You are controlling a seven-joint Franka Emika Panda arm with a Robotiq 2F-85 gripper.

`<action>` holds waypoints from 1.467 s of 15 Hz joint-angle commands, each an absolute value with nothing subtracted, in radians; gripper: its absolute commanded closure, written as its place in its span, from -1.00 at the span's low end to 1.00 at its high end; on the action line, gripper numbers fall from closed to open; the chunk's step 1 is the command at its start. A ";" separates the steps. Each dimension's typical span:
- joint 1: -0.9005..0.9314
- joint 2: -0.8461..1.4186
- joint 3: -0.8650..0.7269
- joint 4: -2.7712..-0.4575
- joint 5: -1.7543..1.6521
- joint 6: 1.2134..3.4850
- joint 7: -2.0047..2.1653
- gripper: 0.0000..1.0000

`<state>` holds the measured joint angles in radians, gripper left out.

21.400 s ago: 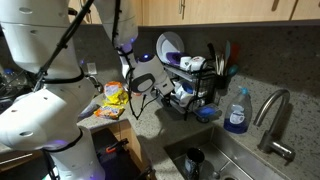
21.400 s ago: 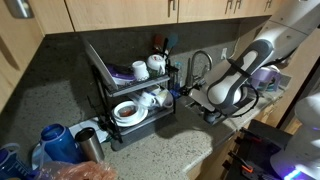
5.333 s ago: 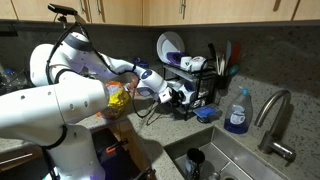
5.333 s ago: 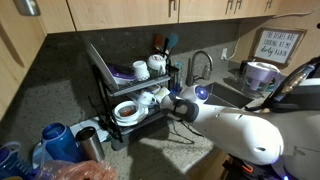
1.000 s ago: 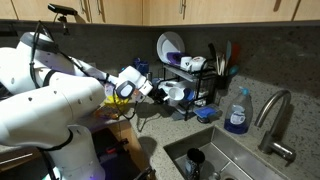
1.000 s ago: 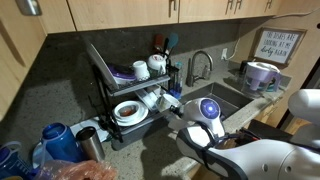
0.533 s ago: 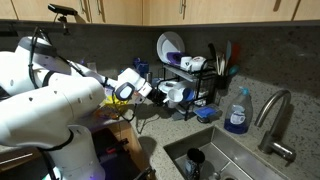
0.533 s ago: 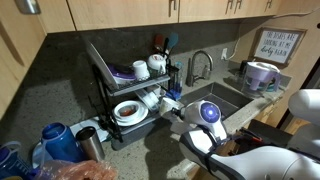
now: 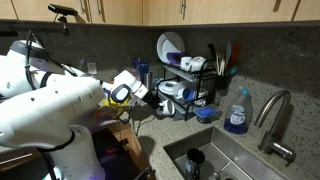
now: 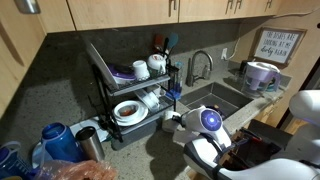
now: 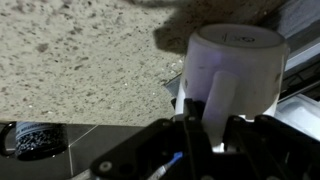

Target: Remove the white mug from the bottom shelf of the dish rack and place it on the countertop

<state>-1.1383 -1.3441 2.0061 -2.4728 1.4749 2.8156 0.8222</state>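
Observation:
The white mug [image 11: 235, 70] hangs just outside the dish rack [image 9: 195, 90], over the speckled countertop [image 11: 90, 50]. My gripper [image 11: 213, 135] is shut on the mug's handle, one finger on each side of it, and the mug's open mouth faces away from the wrist camera. In both exterior views the mug [image 9: 168, 93] [image 10: 171, 118] sits at the end of the arm, in front of the rack's [image 10: 130, 95] bottom shelf. The mug hangs clear of the counter.
The rack holds plates [image 9: 168, 47], a bowl [image 10: 128, 110] and other white cups [image 10: 155, 66]. A sink with faucet [image 9: 272, 115] and a blue soap bottle [image 9: 237, 112] lie beyond it. A dark cup [image 11: 35, 140] shows low in the wrist view. A blue tumbler [image 10: 60, 142] stands nearby.
The gripper has closed on the mug and carried it a little farther out from the rack's bottom shelf and lower toward the counter.

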 commanded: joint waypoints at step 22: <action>-1.212 -1.467 2.209 -2.372 1.716 2.866 0.980 0.96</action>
